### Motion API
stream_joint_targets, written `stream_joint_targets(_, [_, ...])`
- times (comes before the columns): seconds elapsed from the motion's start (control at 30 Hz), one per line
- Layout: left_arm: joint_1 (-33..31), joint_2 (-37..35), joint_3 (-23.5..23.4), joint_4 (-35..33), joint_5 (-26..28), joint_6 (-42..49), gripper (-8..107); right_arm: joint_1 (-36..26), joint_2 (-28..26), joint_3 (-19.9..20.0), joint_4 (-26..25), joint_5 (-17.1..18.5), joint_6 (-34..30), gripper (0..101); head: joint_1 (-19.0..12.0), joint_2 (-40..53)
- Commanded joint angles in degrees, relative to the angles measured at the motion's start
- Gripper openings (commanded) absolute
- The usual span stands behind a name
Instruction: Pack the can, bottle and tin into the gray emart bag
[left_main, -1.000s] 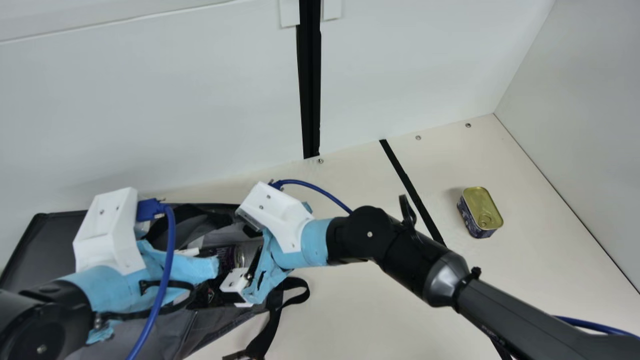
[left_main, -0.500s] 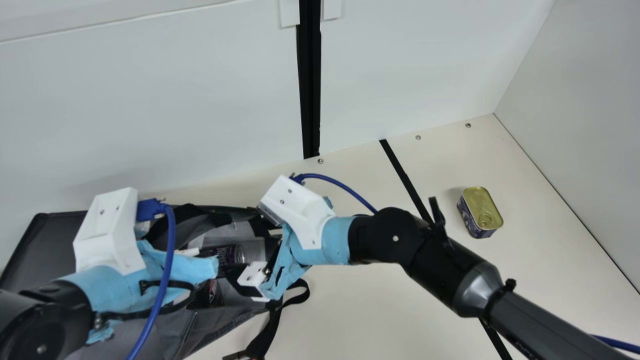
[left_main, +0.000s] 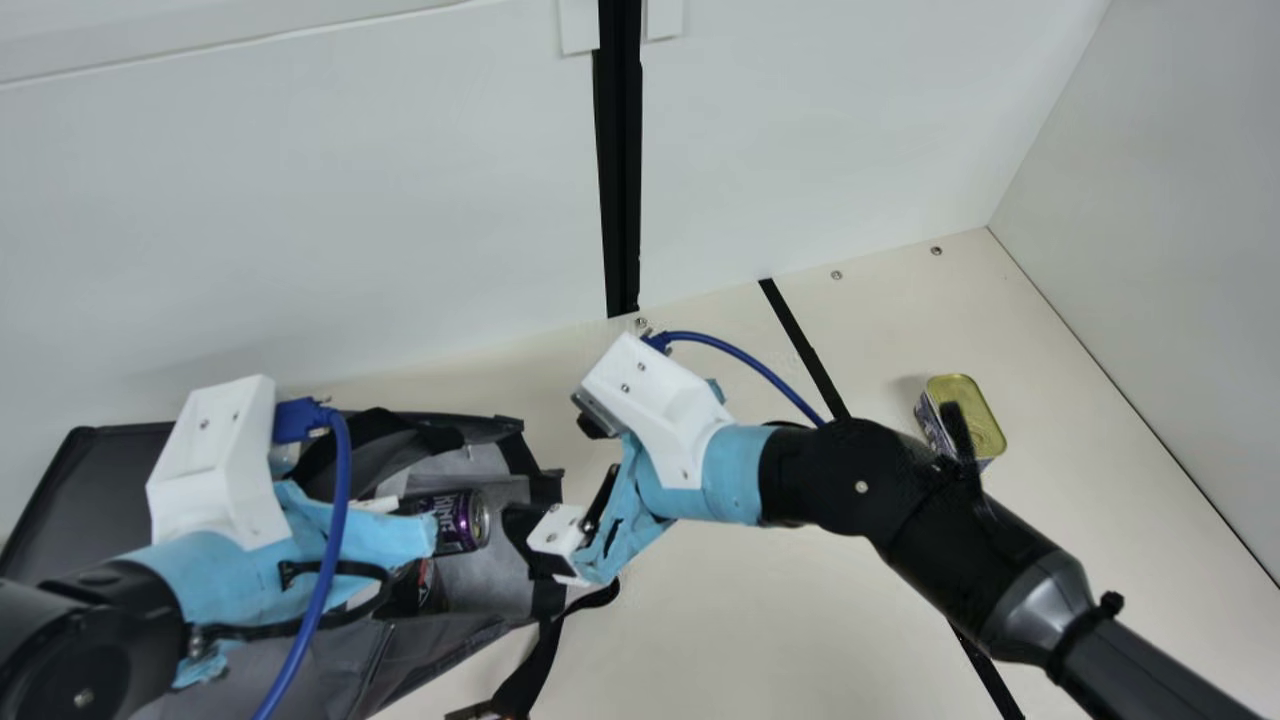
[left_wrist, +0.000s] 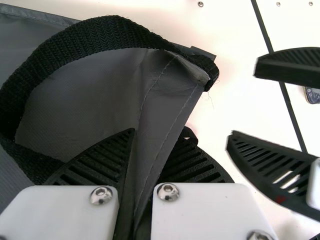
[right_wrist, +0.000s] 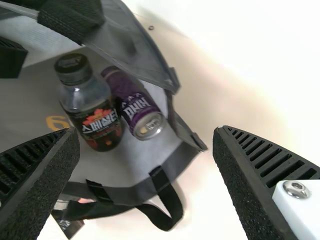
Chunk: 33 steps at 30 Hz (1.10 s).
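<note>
This looks like a robotics lab, with white panels walling in a cream worktop dotted with screws, and two jointed black arms trailing blue cables.

The left arm and right arm are black, with rumpled light-blue wrap, angular white housings dotted with small screws, and blue cables. The right arm has a silver-gray collar. Black ribbed fingers meet white blocks with silver hex screws.
</note>
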Motion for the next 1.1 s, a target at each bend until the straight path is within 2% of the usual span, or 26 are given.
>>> stream_joint_targets(0.0, [0.0,0.0,0.0,0.0,0.0,0.0,10,-0.6,-0.7,0.2,-0.6,-0.1,0.5,91,-1.3,0.0])
stream_joint_targets(0.43, [0.0,0.0,0.0,0.0,0.0,0.0,10,-4.7,-5.7,1.7,-5.6,0.3,4.6,91,-1.3,0.0])
stream_joint_targets(1.07, [0.0,0.0,0.0,0.0,0.0,0.0,10,-12.8,-12.3,3.2,-11.9,3.1,7.5,91,-1.3,0.0])
